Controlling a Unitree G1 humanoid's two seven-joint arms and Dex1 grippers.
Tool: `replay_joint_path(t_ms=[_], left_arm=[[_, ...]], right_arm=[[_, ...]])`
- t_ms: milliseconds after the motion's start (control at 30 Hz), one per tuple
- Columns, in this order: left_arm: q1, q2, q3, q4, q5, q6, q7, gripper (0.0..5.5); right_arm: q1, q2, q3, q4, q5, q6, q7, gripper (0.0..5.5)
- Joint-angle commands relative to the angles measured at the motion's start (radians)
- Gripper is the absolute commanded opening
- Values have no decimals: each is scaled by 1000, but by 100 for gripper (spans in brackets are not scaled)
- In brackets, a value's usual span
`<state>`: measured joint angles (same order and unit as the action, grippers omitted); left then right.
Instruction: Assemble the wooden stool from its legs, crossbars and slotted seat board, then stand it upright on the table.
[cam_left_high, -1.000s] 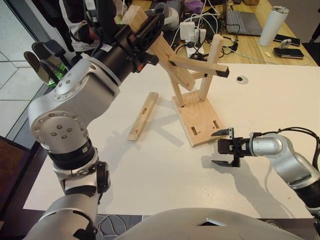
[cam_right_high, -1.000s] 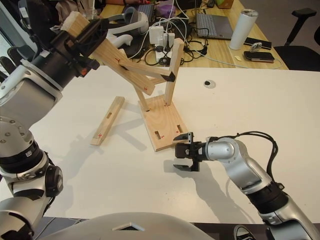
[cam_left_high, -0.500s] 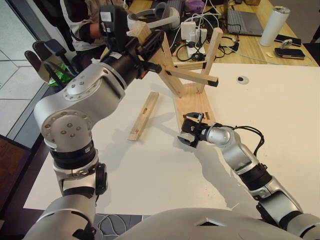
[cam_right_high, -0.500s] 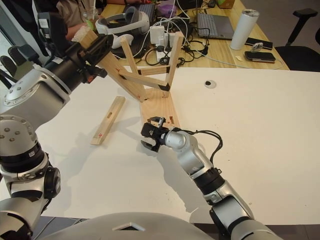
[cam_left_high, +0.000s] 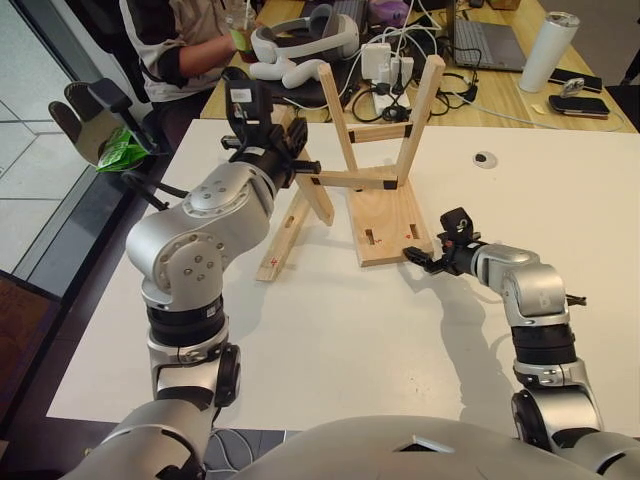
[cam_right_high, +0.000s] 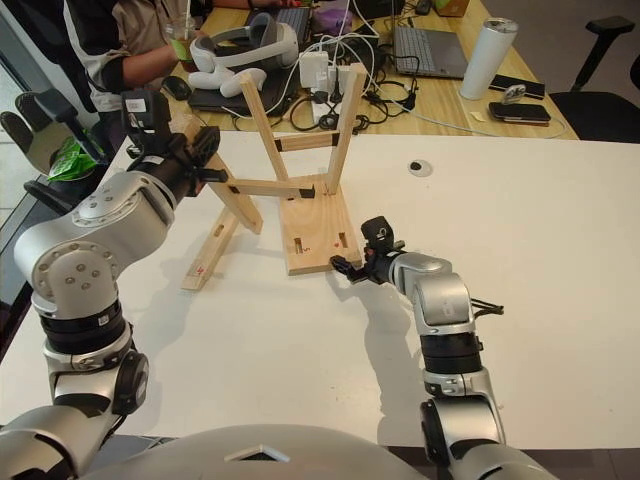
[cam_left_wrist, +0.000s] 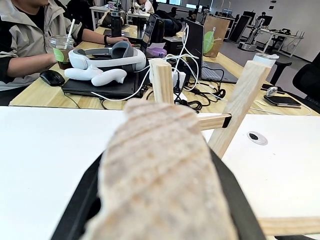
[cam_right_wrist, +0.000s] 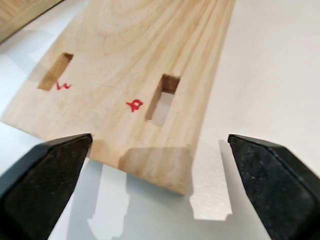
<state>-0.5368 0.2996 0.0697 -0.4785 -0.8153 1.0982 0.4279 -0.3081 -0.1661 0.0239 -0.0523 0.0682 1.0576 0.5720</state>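
Note:
The slotted seat board (cam_left_high: 388, 208) lies flat on the white table. Two legs (cam_left_high: 338, 105) (cam_left_high: 421, 100) rise from its far end, joined by a short crossbar (cam_left_high: 380, 133). A longer crossbar (cam_left_high: 350, 181) sticks out from a third leg (cam_left_high: 316, 200), which slants down to the table. My left gripper (cam_left_high: 288, 158) is shut on that leg's upper end (cam_left_wrist: 160, 175). My right gripper (cam_left_high: 424, 258) is open at the board's near right corner (cam_right_wrist: 150, 165), one fingertip (cam_right_wrist: 45, 180) on each side of it. A loose slotted leg (cam_left_high: 285, 233) lies left of the board.
A wooden desk behind the table carries a headset (cam_left_high: 300, 40), cables, laptops, a white tumbler (cam_left_high: 545, 50) and phones. A cable hole (cam_left_high: 485, 159) sits in the table's far right. A person sits at the desk's left end. Open tabletop lies in front and to the right.
My left gripper has come down and toward the table, swinging the held leg and its crossbar lower. My right gripper has shifted along the board's near edge to its right corner.

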Motion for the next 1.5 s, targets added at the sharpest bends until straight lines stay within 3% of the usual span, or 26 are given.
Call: replay_joint_path(t_ms=[33, 300, 567, 833, 1233, 1500], left_arm=[[-17, -14, 40, -5, 26, 18, -21, 102], [7, -72, 97, -27, 59, -10, -55, 102], [204, -32, -18, -47, 212, -221, -285, 102], [267, -6, -34, -62, 263, -267, -413, 102], [96, 37, 20, -105, 165, 93, -438, 102], [103, -59, 19, 8, 248, 182, -358, 102]], right_arm=[[28, 42, 36, -74, 87, 109, 0, 503], [64, 21, 43, -183, 164, 112, -34, 503], [71, 2, -48, -241, 247, 44, -50, 503], [91, -31, -124, -253, 308, 59, -96, 503], [120, -53, -101, -257, 311, 36, -152, 503], [116, -62, -80, -249, 313, 20, -163, 503]])
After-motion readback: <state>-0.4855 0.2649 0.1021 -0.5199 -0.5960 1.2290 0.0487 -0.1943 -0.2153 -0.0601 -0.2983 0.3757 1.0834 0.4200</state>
